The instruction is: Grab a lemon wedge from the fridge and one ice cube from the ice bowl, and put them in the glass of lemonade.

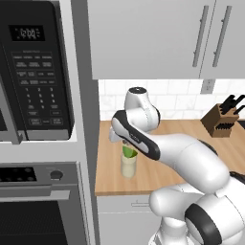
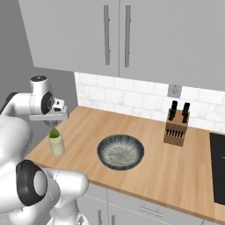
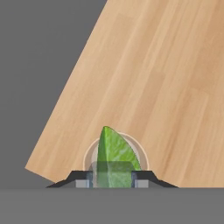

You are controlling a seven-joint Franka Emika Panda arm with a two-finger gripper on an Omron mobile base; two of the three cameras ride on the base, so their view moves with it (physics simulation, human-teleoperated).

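The claw [image 3: 112, 178] is clamped on the lemon wedge [image 3: 113, 155], pointed tip toward 12 o'clock in the hand view, directly over the glass of lemonade [image 2: 56, 145] on the wooden surface [image 2: 149, 167]. Best to stay centred on the rim and release low, so the wedge drops inside; the ice bowl [image 2: 120, 152] waits at the glass's 3 o'clock in the right base view.
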